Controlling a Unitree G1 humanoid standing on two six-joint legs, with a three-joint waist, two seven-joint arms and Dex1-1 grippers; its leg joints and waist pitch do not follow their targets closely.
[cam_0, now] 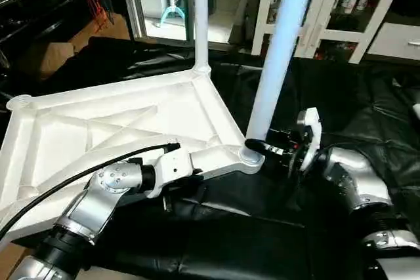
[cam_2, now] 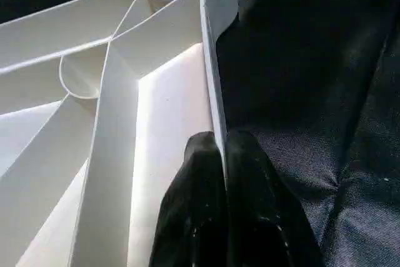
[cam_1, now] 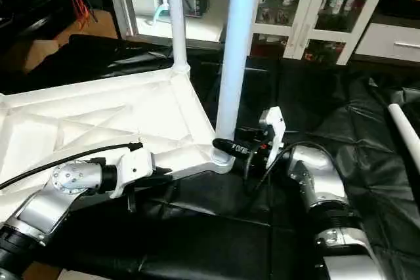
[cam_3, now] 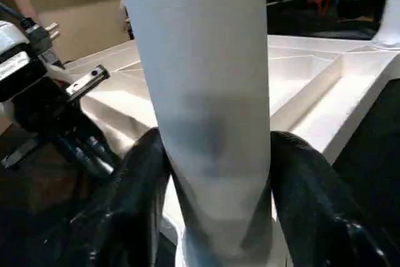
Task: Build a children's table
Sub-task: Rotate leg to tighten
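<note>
The right hand (cam_1: 231, 145) clasps the near leg (cam_0: 279, 63) just above its socket, likely seating it upright. The left hand (cam_2: 219, 173), pressed together, pinches the rim of the upturned tabletop (cam_0: 118, 122) to steady it. A second leg (cam_0: 201, 14) stands at the far corner.

The tabletop (cam_0: 131, 116), left of centre in the head view, is plain white, its underside crossed by raised white ribs in an X pattern. Both upright legs (cam_0: 279, 57) are white; the nearer one carries a pale blue sheen. The sheet (cam_0: 367, 109) beneath is glossy black. The forearms (cam_0: 98, 204) are silver, each claw (cam_3: 215, 173) black. The cabinet (cam_0: 341, 11), upper right, is white.
</note>
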